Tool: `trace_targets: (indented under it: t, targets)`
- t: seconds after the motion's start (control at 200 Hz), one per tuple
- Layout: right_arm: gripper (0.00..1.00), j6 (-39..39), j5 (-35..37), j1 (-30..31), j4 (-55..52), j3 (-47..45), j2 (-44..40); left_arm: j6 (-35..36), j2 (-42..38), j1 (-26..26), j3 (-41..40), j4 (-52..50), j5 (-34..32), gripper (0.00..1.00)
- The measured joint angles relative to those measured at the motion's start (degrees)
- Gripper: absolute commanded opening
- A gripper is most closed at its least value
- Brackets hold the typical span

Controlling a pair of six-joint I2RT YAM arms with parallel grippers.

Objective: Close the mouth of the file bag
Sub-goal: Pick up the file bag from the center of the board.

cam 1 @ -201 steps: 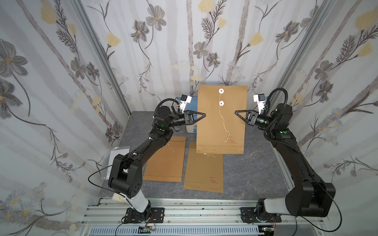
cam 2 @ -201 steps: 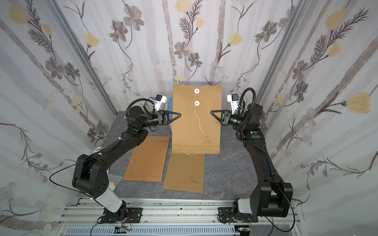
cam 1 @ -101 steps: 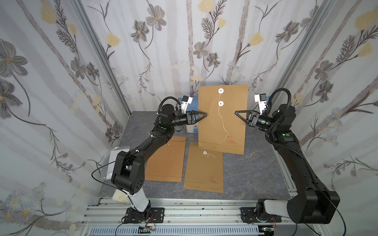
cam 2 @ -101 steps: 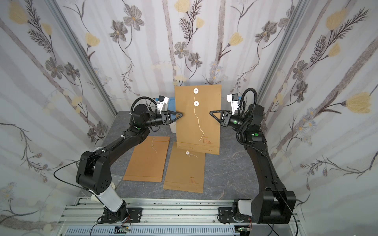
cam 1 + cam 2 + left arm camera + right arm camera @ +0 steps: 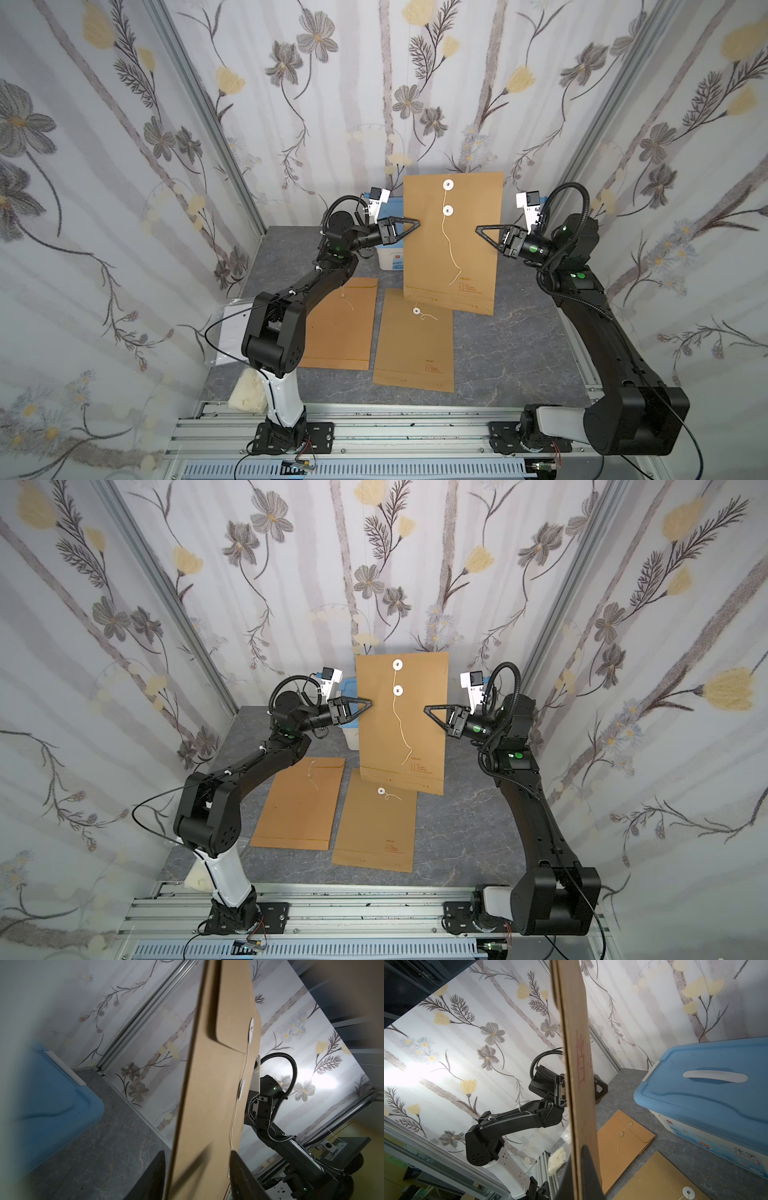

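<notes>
Hanging upright above table (image 5: 519, 332), file bag (image 5: 453, 249) pinched at one side edge by right tool (image 5: 478, 228), clamped shut; left tool (image 5: 417, 223) parted astride opposite edge, gripping nothing; likely steadying so loose string (image 5: 446, 249) dangles clear for winding.

Both top views: bright, even, diffuse light, shadows faint, focus sharp; floral wallpaper (image 5: 124, 208) stretches toward rims (wide lens). Left wrist view: dimmer, white glare at 3 o'clock, blue plastic box lid (image 5: 52, 1093) blurred at 9 o'clock, dark diagonal shadow across tan paper file bag (image 5: 207, 1105) near 6 o'clock. Right wrist view: glare at 9 o'clock, near bag edge soft.
</notes>
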Motion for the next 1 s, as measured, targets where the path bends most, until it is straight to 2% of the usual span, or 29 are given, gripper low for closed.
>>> trace_targets:
  t: [0.12,0.235,0.375,0.48,0.669,0.724,0.754,0.854,0.954,0.999]
  targets:
    - [0.00,0.02,0.02,0.11,0.02,0.00,0.44,-2.69,0.20,0.02,0.00,4.37,0.09,0.48]
    - [0.00,0.00,0.02,0.20,0.02,0.00,0.90,-4.94,0.37,0.07,0.00,7.76,0.09,0.32]
    - [0.00,-0.02,0.02,0.20,0.02,0.11,1.68,-7.96,1.09,0.07,-0.02,12.15,0.04,0.31]
    - [0.00,-0.02,0.26,0.20,0.02,0.17,2.12,-8.94,1.14,0.04,-0.74,13.60,-0.11,0.21]
    - [0.00,-0.02,0.26,0.46,0.04,0.74,2.86,-8.87,1.11,0.04,-1.14,13.60,-0.11,0.20]
    - [0.00,-0.04,0.28,0.63,-0.02,0.85,3.06,-8.85,1.11,0.04,-1.14,13.60,-0.13,0.26]
    - [0.00,-0.15,0.50,0.74,-0.15,0.90,3.15,-8.83,1.11,0.04,-1.14,13.60,-0.15,0.27]
    - [0.00,-1.16,0.68,1.09,-0.59,0.92,3.19,-9.07,1.31,0.04,-1.05,13.62,-0.39,0.10]
    - [0.00,-1.99,0.70,1.22,-1.05,0.96,3.41,-9.46,1.95,0.04,-0.63,14.08,-0.63,0.09]
    - [0.00,-2.38,0.70,1.22,-1.49,1.20,3.67,-9.75,2.14,0.04,-0.46,14.03,-0.70,0.05]
